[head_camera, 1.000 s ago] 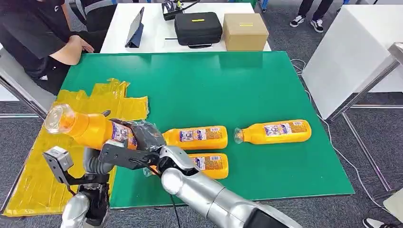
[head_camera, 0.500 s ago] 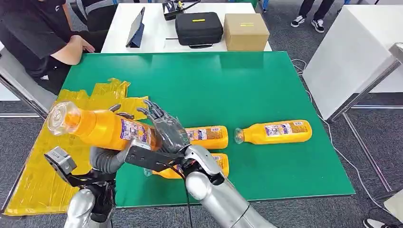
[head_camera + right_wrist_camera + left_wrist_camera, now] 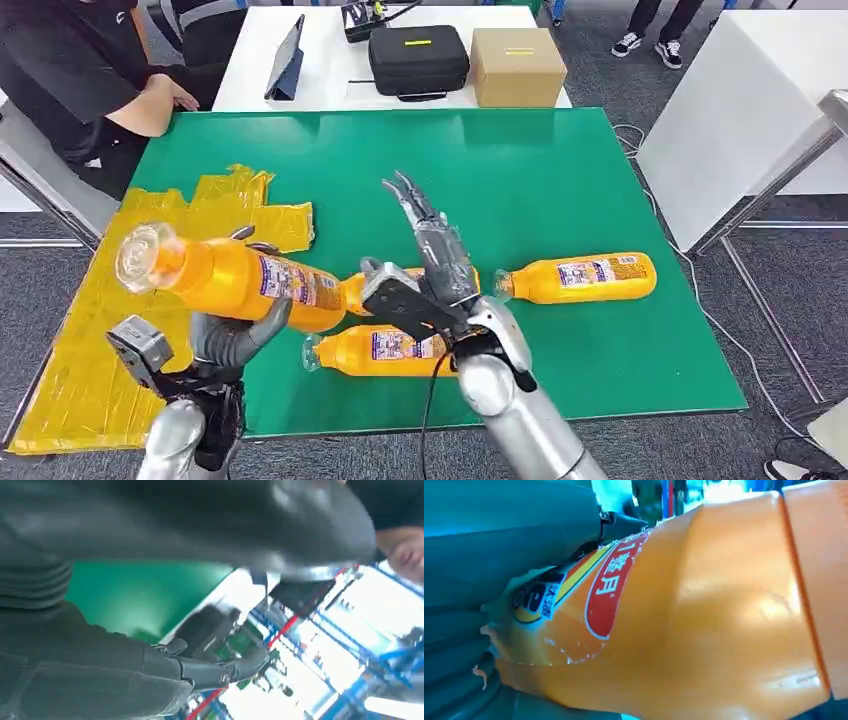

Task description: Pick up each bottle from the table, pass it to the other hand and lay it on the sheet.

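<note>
left hand point(image 3: 235, 335) gripping bottle point(image 3: 225, 277), right hand point(image 3: 435, 265) apparently empty

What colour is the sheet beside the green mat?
Yellow. The sheet is a crinkled yellow one, seen best in the head view.

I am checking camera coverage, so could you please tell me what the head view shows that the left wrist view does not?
Head view alone: the yellow sheet, the green table, three orange bottles lying on it, for instance one, and the right robot hand with fingers spread, holding nothing. Left wrist view alone: the held bottle's red label with its printed characters close up. Both: the left robot hand gripping the held orange bottle.
</note>
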`<action>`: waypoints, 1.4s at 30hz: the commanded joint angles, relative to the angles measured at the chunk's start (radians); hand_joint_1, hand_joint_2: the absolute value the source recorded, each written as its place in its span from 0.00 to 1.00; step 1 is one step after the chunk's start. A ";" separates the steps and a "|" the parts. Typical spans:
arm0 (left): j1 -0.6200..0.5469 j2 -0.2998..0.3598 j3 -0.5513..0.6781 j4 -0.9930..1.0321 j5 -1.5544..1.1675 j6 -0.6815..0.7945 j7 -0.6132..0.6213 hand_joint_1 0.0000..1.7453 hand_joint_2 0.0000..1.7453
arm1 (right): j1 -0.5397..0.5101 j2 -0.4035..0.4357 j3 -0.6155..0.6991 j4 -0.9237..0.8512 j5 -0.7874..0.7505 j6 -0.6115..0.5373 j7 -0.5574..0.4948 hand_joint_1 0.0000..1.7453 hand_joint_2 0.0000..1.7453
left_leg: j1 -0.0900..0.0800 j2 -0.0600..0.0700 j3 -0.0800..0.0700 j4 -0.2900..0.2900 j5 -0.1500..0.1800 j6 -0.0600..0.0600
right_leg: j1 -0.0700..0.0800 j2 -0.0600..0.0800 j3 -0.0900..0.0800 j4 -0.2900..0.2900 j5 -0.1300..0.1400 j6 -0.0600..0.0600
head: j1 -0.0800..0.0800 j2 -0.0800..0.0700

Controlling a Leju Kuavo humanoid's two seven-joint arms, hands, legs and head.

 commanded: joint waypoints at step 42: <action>-0.400 0.029 0.202 0.578 -1.359 0.705 0.147 1.00 1.00 | -0.105 -0.095 -0.101 -0.057 -0.140 0.079 0.021 0.00 0.00 | 0.001 0.001 0.003 0.000 -0.001 -0.002 | 0.001 0.000 0.004 0.000 0.000 0.000 | 0.000 0.000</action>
